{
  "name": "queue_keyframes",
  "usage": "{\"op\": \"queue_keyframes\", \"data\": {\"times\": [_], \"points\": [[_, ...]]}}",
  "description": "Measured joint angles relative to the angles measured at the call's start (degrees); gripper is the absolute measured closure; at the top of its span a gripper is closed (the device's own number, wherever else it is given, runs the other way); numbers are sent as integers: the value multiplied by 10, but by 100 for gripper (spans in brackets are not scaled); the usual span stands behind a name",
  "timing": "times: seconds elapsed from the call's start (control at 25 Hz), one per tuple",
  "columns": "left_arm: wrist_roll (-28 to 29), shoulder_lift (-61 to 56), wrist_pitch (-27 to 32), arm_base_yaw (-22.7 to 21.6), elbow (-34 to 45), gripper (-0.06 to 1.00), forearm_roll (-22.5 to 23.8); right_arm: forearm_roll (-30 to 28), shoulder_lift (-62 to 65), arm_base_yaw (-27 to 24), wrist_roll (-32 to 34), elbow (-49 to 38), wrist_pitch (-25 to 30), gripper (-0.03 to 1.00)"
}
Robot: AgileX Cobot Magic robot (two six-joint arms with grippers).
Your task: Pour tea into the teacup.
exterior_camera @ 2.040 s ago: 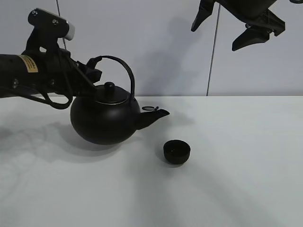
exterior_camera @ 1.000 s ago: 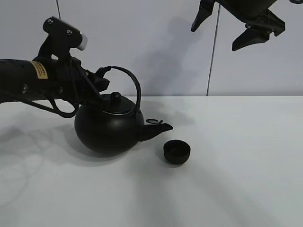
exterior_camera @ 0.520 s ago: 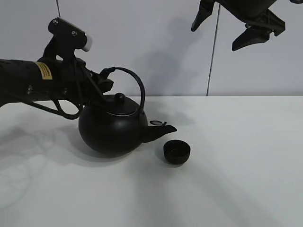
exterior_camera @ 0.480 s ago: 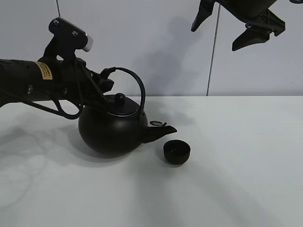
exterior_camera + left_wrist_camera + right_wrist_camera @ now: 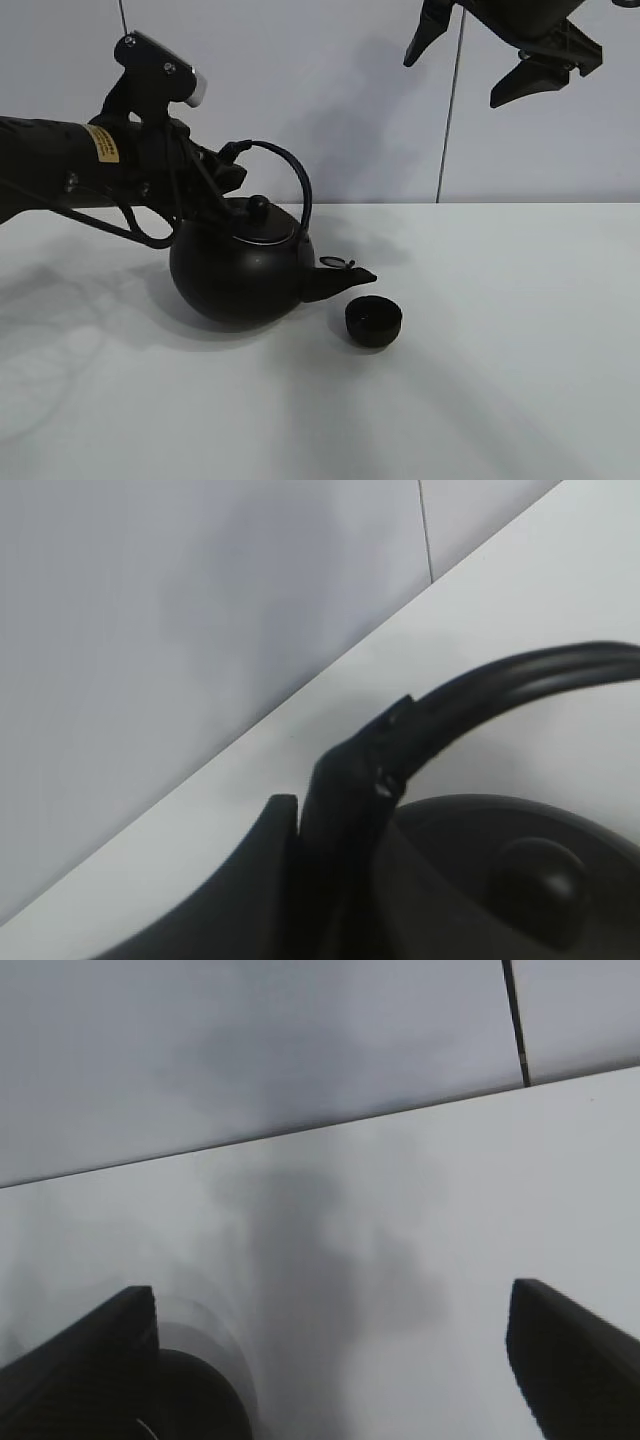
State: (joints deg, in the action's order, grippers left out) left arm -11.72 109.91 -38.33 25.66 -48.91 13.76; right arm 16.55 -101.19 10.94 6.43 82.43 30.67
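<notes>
The white table (image 5: 500, 390) fills the lower part of the high view, with a pale panelled wall (image 5: 330, 90) behind it. My left arm (image 5: 60, 170) reaches in from the left side, low over the table, black with a yellow label.

The kettle (image 5: 240, 280) is the biggest thing on the table side: round, black, with a lid knob (image 5: 258, 204) and an arched handle (image 5: 292, 172). My left gripper (image 5: 230, 162) is clamped on that handle near its rear end; the left wrist view shows my finger (image 5: 345, 790) pressed tight against the bar, with the lid just beyond. The kettle leans forward, spout (image 5: 345, 282) dipped down and to the right. I cannot tell whether its base touches the table.

My right gripper (image 5: 455, 78) hangs high at the upper right, well apart from everything, jaws spread wide with nothing between them; its wrist view shows both fingers far apart over bare table.

The teacup (image 5: 374, 321) stands upright on the table just right of the kettle, mouth up. The spout tip sits roughly over its far rim, slightly higher than it.
</notes>
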Motion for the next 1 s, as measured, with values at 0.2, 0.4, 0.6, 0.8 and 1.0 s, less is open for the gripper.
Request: {"op": "queue_keyframes", "data": {"times": [0.2,0.4,0.6,0.8,1.0], "points": [[-2,0,7,3,-1,83,2,0,0,0,0,0,-1,31],[-2,0,8,3,-2,83,2,0,0,0,0,0,-1,31],[-5,0,12,3,-2,83,2,0,0,0,0,0,-1,31],[-14,0,15,3,-2,83,2,0,0,0,0,0,-1,31],[-17,0,16,3,-2,83,2,0,0,0,0,0,-1,31]]}}
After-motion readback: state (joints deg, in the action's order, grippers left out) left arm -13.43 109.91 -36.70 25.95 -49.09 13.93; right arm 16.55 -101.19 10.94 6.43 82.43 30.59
